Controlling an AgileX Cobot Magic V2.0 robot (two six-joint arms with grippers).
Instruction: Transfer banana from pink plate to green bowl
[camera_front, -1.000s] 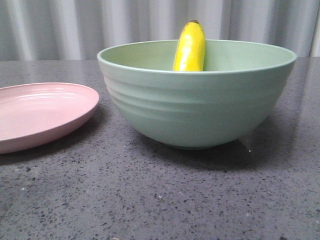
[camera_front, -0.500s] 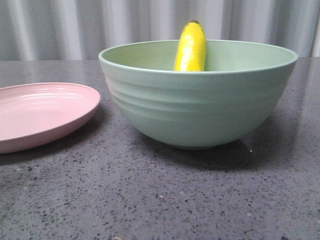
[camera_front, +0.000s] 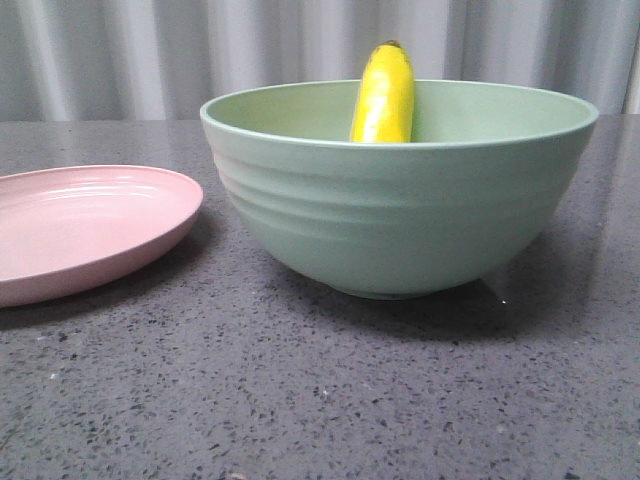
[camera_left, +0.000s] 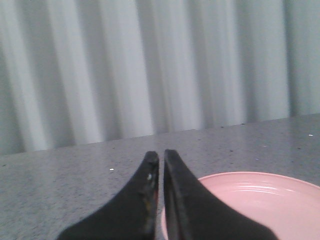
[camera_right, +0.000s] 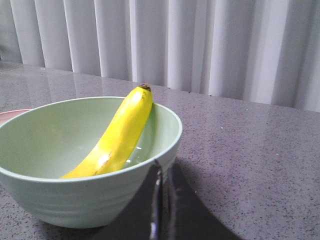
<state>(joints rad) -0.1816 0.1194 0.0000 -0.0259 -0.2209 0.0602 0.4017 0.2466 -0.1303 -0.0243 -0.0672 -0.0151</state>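
The yellow banana (camera_front: 382, 95) leans inside the green bowl (camera_front: 400, 220), its dark tip sticking up over the far rim. The right wrist view shows the banana (camera_right: 120, 135) lying along the bowl's (camera_right: 75, 200) inner wall. My right gripper (camera_right: 164, 165) is shut with nothing in it, just outside the bowl's rim. The pink plate (camera_front: 80, 225) lies bare to the left of the bowl. My left gripper (camera_left: 161, 156) is shut and holds nothing, at the edge of the pink plate (camera_left: 260, 200). Neither gripper shows in the front view.
Bowl and plate rest on a dark grey speckled tabletop (camera_front: 320, 400). A pale pleated curtain (camera_front: 250, 50) closes off the back of the table.
In the front view the bowl and the plate stand a few pixels further right than a second ago. The banana keeps its place in the bowl.
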